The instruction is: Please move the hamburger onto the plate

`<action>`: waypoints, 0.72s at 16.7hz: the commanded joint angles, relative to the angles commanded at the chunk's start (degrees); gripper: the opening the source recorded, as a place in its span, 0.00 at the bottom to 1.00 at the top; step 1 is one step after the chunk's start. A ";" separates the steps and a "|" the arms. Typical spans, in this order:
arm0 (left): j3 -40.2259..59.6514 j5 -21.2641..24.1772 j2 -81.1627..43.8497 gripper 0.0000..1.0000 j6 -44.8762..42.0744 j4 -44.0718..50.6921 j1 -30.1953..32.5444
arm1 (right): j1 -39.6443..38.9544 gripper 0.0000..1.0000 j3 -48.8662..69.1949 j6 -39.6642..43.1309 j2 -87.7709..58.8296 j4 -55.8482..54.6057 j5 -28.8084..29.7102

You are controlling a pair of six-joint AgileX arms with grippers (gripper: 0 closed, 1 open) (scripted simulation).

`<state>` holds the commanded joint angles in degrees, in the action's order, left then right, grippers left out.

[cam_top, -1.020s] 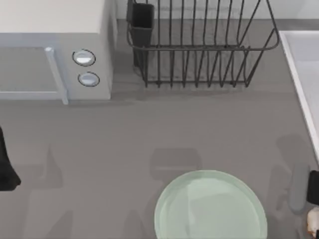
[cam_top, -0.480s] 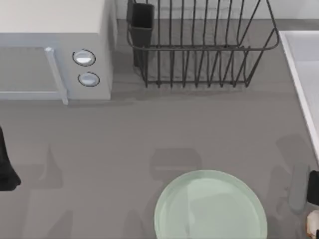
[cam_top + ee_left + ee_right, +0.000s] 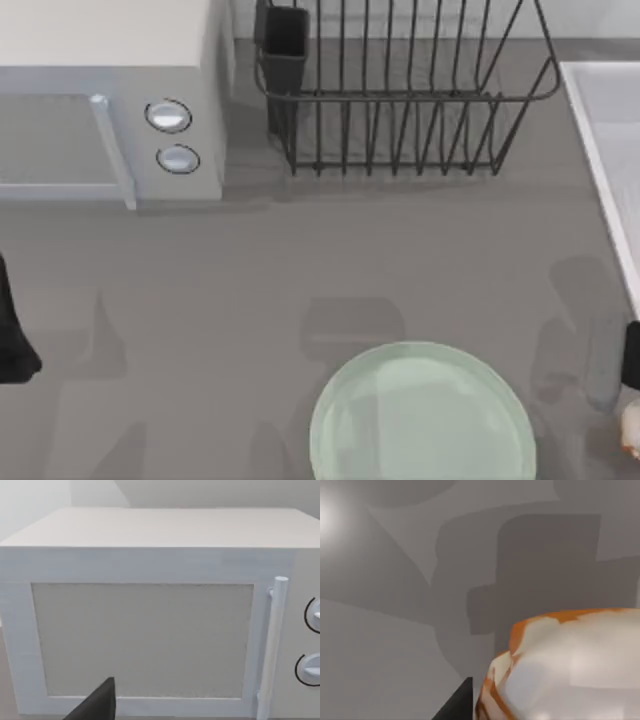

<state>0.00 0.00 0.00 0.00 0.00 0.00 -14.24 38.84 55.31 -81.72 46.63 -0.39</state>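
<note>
Glossy round plate [image 3: 422, 415]; mottled hamburger [image 3: 565, 667]

The grey counter [image 3: 300, 270] is seen from straight overhead, with the microwave [image 3: 110, 100] at top left, the wire rack [image 3: 400, 90] at top centre and the plate [image 3: 422, 415] cut off by the lower edge. The microwave [image 3: 150, 615] is faced head-on at close range by the left wrist camera, its door and dials shared with the overhead view. The hamburger [image 3: 565, 670] is pictured from very near by the right wrist camera, against shadowed counter [image 3: 380, 645].
</note>
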 joint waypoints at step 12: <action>0.00 0.00 0.00 1.00 0.00 0.00 0.00 | 0.14 0.00 12.01 -0.05 7.60 20.07 0.00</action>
<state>0.00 0.00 0.00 0.00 0.00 0.00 -14.10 50.85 55.26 -74.12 66.70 -0.39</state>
